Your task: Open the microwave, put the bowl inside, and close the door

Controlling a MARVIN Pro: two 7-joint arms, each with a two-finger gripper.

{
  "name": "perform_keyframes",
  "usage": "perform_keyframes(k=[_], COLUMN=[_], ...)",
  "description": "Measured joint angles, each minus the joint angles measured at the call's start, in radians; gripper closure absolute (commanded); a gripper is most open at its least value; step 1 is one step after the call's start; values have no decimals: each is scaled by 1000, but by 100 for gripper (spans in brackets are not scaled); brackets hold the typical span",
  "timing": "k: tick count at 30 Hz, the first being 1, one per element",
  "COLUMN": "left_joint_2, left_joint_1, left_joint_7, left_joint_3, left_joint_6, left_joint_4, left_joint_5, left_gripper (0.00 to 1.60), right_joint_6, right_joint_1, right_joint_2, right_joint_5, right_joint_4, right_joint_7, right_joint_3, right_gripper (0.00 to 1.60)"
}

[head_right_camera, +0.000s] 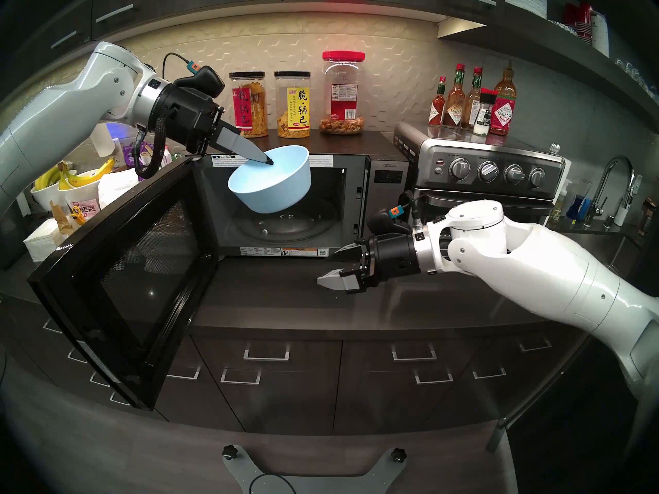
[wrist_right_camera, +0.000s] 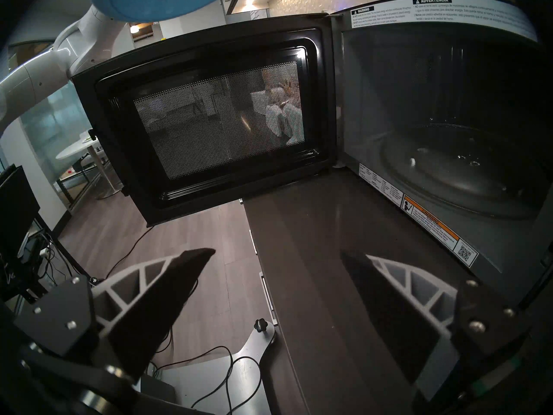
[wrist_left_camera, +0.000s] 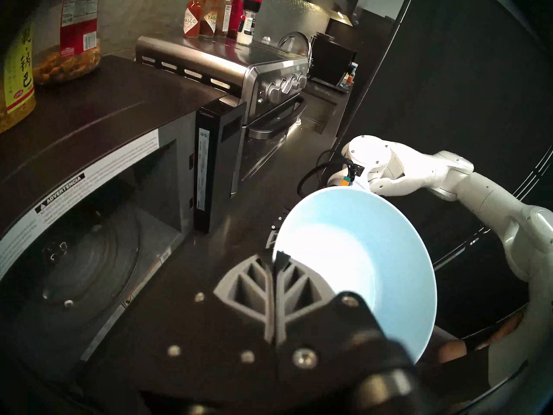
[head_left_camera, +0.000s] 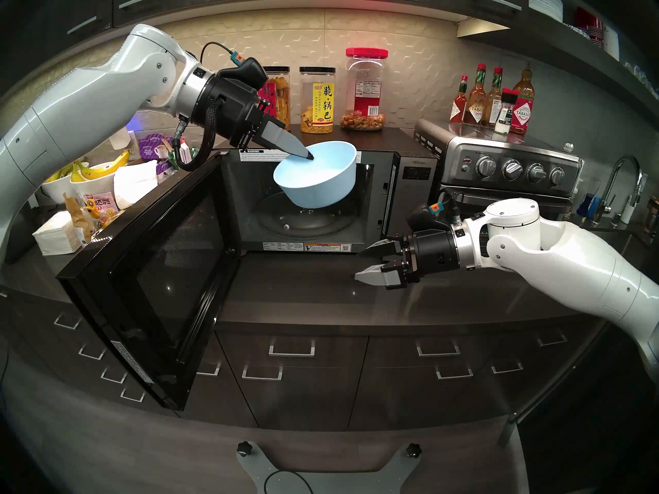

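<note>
Before the open microwave point(head_left_camera: 410, 169), the bowl point(head_left_camera: 317, 183) hangs tilted, mouth leftward

Dim kitchen, under-cabinet glow on backsplash point(head_left_camera: 410, 55); fisheye rim dark; glare on door point(head_left_camera: 157, 268); wrist foregrounds blurred.

Left arm point(head_left_camera: 107, 83) reaching in from upper left of the frame, left gripper point(head_left_camera: 309, 157) angled downward, jaws pinched shut, right arm point(head_left_camera: 556, 254) entering from lower right, right gripper point(head_left_camera: 363, 263) nearly level, jaws spread wide, holding nothing
</note>
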Motion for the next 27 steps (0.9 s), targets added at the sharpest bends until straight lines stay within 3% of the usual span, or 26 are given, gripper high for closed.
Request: perform_keyframes(k=[14,27], left_joint_2=[-19,-55], left_joint_1=[-48,-61], left_joint_7=[74,112], left_joint_3=[103,132], left_joint_6=[0,0], left_joint_4=[-22,-8], left_joint_5=[-109,-174], left_gripper=[160,160], right_joint_6=[0,0], right_joint_1=[0,0], right_joint_2=[0,0], right_joint_5=[0,0], right_joint_4=[0,0], right_joint_7=[0,0], right_joint_3=[0,0], right_gripper=[0,0])
